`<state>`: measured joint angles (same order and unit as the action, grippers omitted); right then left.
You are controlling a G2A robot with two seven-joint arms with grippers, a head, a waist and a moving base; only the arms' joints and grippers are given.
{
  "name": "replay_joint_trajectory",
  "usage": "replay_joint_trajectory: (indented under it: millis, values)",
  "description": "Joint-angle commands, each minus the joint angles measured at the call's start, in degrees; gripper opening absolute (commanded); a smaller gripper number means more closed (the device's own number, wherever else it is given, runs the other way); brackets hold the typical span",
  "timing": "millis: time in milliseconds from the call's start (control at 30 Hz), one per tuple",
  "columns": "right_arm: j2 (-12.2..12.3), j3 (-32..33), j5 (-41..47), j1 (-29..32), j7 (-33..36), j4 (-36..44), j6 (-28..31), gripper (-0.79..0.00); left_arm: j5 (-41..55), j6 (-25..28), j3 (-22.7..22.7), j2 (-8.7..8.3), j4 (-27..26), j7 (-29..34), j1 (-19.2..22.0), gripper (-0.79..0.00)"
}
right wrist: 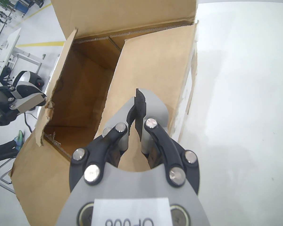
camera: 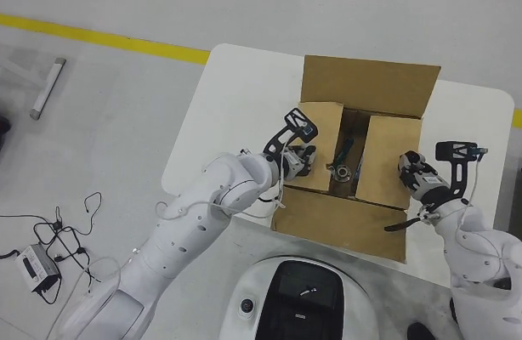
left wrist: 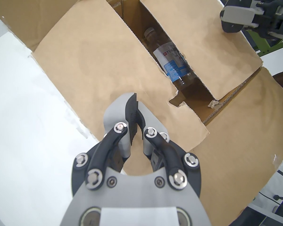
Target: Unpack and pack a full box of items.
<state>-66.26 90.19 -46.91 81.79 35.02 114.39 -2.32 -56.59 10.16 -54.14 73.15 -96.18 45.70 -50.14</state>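
Note:
A cardboard box stands on the white table with its back flap raised and its front flap folded outward. The two side flaps lie half closed, leaving a narrow gap. Through that gap a clear plastic bottle with a white and blue label lies inside the box. My left gripper is shut and empty, just above the left flap. My right gripper is shut too, holding nothing, over the right flap. In the top view the left gripper and right gripper flank the gap.
Bare table surface lies on both sides of the box. On the floor to the left are cables and a power adapter. A yellow floor line runs behind the table.

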Motion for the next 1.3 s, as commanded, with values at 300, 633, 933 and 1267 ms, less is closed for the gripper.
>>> replay_joint_trajectory:
  millis: [300,633,933,1267]
  values:
    - [0.3,4.2,3.2,-0.1,1.8,4.6,-1.1,-0.785,-0.3,-0.4,1.6,0.61,2.9,2.6,1.4,-0.785]
    - [0.3,4.2,5.0,-0.1,0.9,4.3,-0.8,-0.785,0.7,-1.8,-0.1,0.76,0.9,2.9,1.9,0.000]
    - [0.3,5.0,7.0,-0.1,-1.2,3.7,-0.7,-0.785,-0.5,1.2,-10.1,-1.38,-11.7,5.6,-3.2,0.000]
    - [0.4,5.9,8.1,-0.3,-1.6,3.4,-1.0,-0.785,-5.8,13.1,-17.5,-3.78,-19.4,6.2,-12.0,0.000]
